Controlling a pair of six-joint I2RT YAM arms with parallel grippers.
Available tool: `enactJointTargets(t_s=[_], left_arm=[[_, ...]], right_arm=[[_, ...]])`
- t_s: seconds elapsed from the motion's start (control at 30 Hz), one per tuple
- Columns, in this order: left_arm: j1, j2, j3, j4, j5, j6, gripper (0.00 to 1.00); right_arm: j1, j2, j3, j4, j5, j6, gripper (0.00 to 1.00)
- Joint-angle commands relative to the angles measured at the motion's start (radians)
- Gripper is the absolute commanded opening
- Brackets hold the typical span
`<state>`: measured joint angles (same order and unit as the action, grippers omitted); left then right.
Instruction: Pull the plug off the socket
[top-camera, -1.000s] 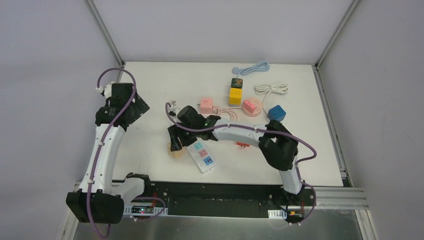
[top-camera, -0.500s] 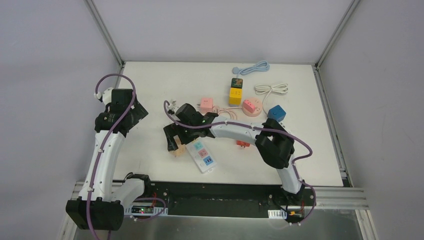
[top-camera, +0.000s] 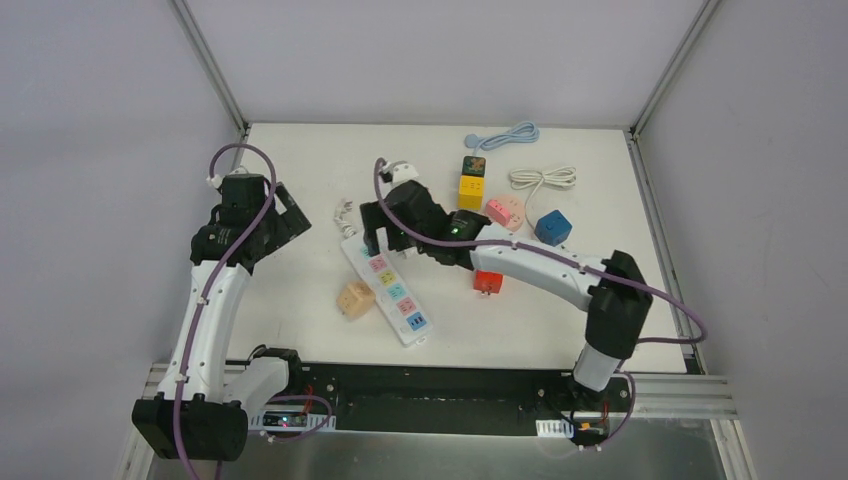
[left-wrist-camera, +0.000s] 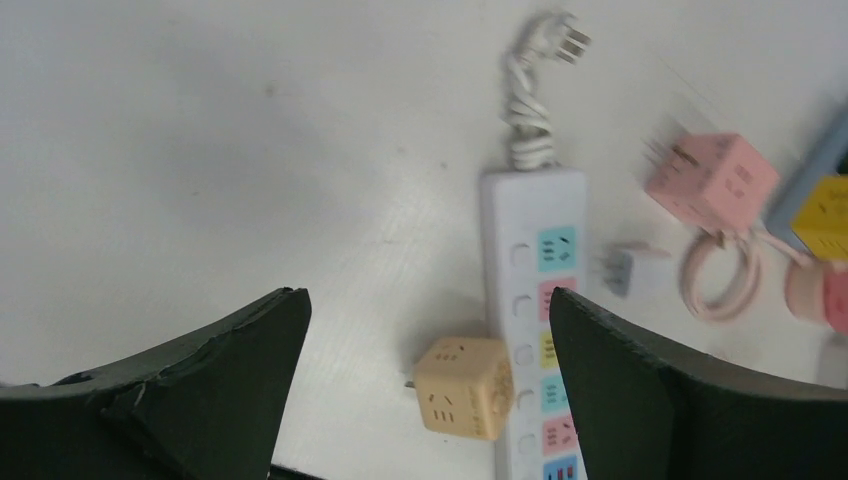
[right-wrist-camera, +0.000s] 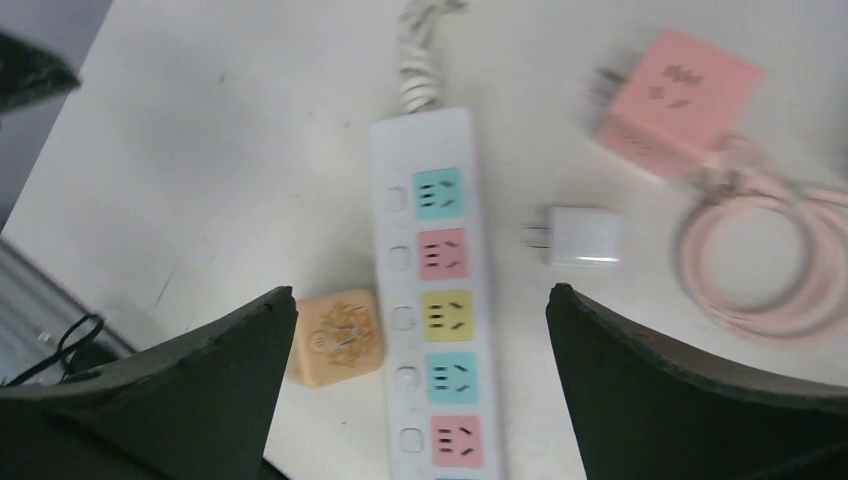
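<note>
Beige cube plug (top-camera: 355, 299) unplugged, lying on bench (top-camera: 300, 170), ctr of top view, just left of socket strip (top-camera: 386, 290), approx mid-length. Left jaws spread wide, empty, at frame left, well apart from plug. Right jaws spread wide, empty, over strip's upper end.

Bright, even light falls from above, and the white table (left-wrist-camera: 200, 150) looks almost washed out. Only soft, faint shadows lie beside the power strip (left-wrist-camera: 530, 230) and the tan cube (left-wrist-camera: 465, 388). In the left wrist view the pink cube (left-wrist-camera: 712, 180) near the right edge is smeared by blur.
</note>
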<state>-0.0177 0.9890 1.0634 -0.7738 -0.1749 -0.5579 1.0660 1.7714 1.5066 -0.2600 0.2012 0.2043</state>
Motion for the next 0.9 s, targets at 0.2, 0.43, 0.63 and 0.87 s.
enactJointTargets(t_s=[0.2,0.43,0.63,0.87], left_arm=[[-0.056,0.069,-0.060,0.237,0.641,0.076,0.92],[-0.187,0.167,-0.029,0.253,0.652,0.046,0.92],[-0.246,0.285,0.042,0.339,0.638,-0.038,0.92],[-0.248,0.386,0.165,0.376,0.595,-0.079,0.91]], right_arm=[[-0.263,-0.297,-0.185,-0.278,0.424,0.113,0.97],[-0.548,-0.354,-0.258,-0.344,0.345,0.059,0.93],[-0.846,-0.297,-0.253,-0.393,0.042,-0.075,0.98],[-0.908,-0.162,-0.215,-0.392,-0.116,-0.304,0.98]])
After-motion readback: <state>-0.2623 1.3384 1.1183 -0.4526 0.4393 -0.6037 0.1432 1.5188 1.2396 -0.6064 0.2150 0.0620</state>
